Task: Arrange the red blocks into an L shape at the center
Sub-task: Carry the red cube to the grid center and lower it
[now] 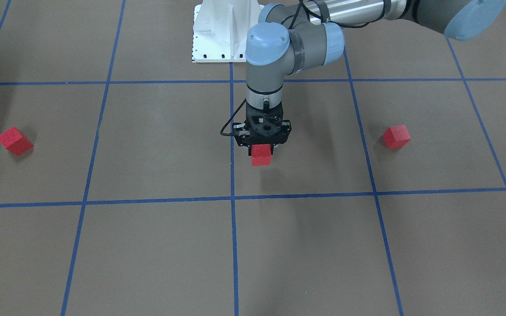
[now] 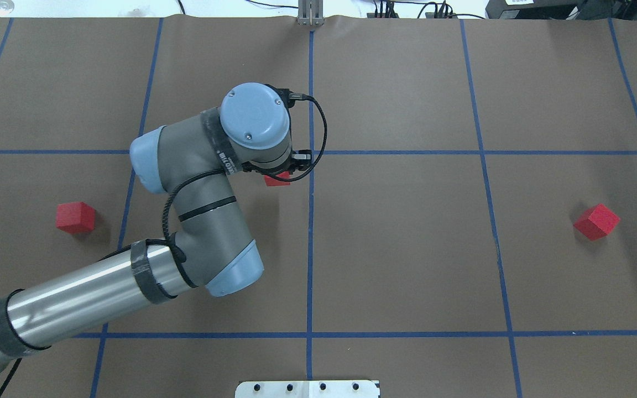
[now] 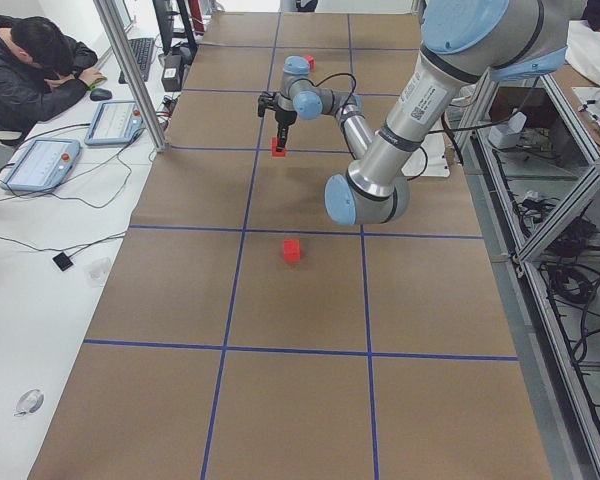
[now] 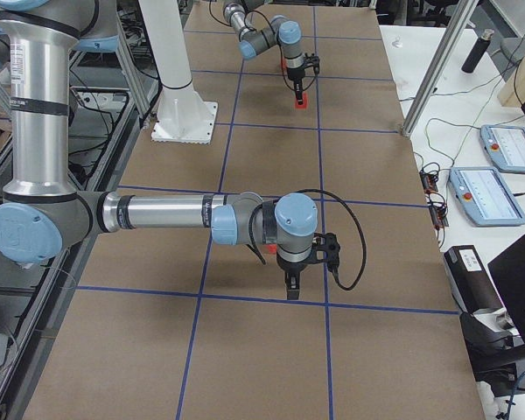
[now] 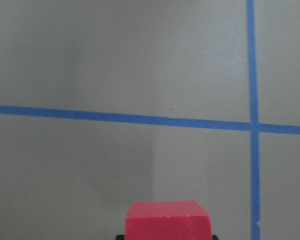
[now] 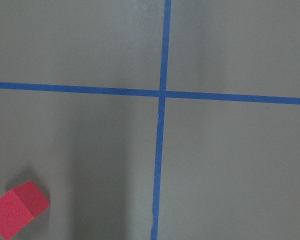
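Red blocks, three matte cubes: none is touching another, so no part of the L is standing yet.

1. Held block point(image 1: 261, 157): the left gripper point(image 1: 261, 151) is gripping it from above, fingers pressed on two opposite sides. It is hanging just beside the middle blue tape line point(image 1: 232, 175), on the robot's left of it, inside the centre point(image 2: 329, 221). It is clear of the brown paper, not resting on it. Judged as the first piece being delivered; release is pending.

2. Left-side block point(image 2: 75, 216): lying loose on the paper, well apart from the centre and one grid line over from it. Nothing is touching it. Pick and carry are outstanding.

3. Right-side block point(image 2: 596, 221): lying loose and turned askew to the grid, well apart from the centre, past the grid line on the robot's right. Nothing is touching it. Pick and carry are outstanding.

Right gripper point(image 4: 290, 287): pointing down over bare paper near a tape crossing; whether its fingers are apart or together cannot be told. Its wrist camera is showing a red block at the lower left of its view, presumably item 3.

Progress, as judged: early. One block is arriving at the centre; two more are awaiting transfer, then squaring up face to face, one turning the corner.
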`<state>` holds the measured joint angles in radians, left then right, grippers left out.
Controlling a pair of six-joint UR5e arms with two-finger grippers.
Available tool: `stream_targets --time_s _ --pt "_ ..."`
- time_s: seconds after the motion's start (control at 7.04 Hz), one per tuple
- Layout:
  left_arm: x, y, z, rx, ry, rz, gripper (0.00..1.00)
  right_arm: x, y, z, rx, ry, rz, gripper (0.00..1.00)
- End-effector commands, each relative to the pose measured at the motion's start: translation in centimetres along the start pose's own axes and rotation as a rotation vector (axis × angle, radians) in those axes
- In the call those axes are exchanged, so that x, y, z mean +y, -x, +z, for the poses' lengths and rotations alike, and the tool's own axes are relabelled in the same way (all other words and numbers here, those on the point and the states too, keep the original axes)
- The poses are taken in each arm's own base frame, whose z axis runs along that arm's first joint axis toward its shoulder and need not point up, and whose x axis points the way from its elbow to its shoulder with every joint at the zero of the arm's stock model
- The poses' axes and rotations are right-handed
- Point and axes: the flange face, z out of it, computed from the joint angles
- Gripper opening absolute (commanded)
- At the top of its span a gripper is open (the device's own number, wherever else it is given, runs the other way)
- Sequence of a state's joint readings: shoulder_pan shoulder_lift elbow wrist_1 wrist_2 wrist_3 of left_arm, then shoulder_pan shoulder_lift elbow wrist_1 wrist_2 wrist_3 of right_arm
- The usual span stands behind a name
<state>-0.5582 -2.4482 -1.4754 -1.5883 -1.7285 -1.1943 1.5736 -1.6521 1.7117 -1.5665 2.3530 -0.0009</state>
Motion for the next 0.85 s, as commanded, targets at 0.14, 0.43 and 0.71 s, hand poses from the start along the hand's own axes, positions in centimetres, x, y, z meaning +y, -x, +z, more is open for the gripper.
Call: stream_targets --time_s 0.14,0.43,0.71 --pt "-2.5 -3.2 4.7 0.033 -0.057 0.048 0.00 0.0 -0.1 0.0 0.000 0.002 0.003 0.99" --pt "-2.6 -3.2 5.2 0.036 -0.060 0.050 0.00 -0.1 0.0 -0.1 0.000 -0.002 0.000 0.99" --pt "-2.4 -3.5 5.3 0.034 -0.054 0.064 0.00 -0.1 0.2 -0.1 0.000 -0.002 -0.004 0.99"
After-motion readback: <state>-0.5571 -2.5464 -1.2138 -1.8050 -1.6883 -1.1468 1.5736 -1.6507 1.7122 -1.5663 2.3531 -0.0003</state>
